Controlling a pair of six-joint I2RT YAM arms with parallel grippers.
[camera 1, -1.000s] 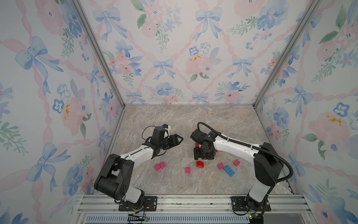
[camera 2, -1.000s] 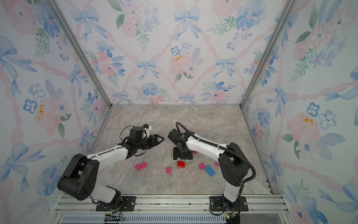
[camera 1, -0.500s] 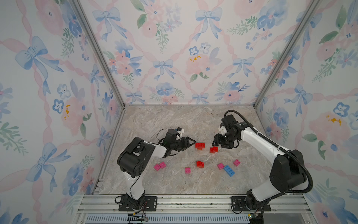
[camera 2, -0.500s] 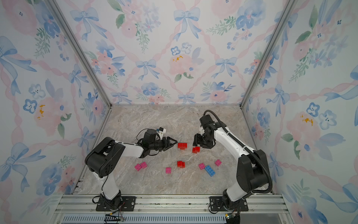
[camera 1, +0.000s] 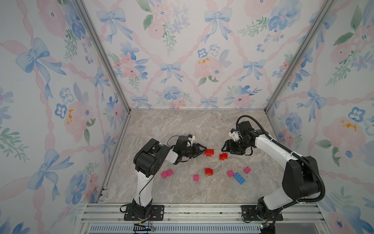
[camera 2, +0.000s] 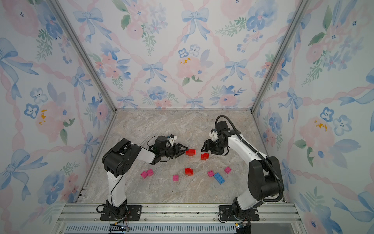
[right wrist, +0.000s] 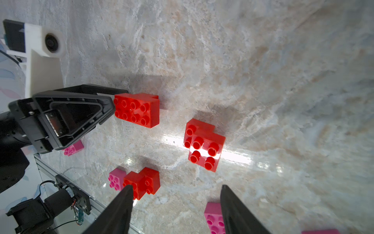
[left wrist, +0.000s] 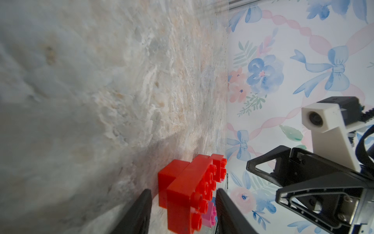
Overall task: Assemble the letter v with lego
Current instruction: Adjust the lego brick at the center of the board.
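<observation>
Left gripper (left wrist: 183, 191) has dropped low to the long red brick (camera 1: 208, 152), jaws apart around its end, not yet clamped. Right gripper (right wrist: 176, 188) has backed off beyond that brick, jaws spread and empty. A pickup looks next.

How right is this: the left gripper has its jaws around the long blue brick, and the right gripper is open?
Wrong colour: the left gripper has its jaws around the long red brick, as the left wrist view shows. The right gripper is open.
</observation>
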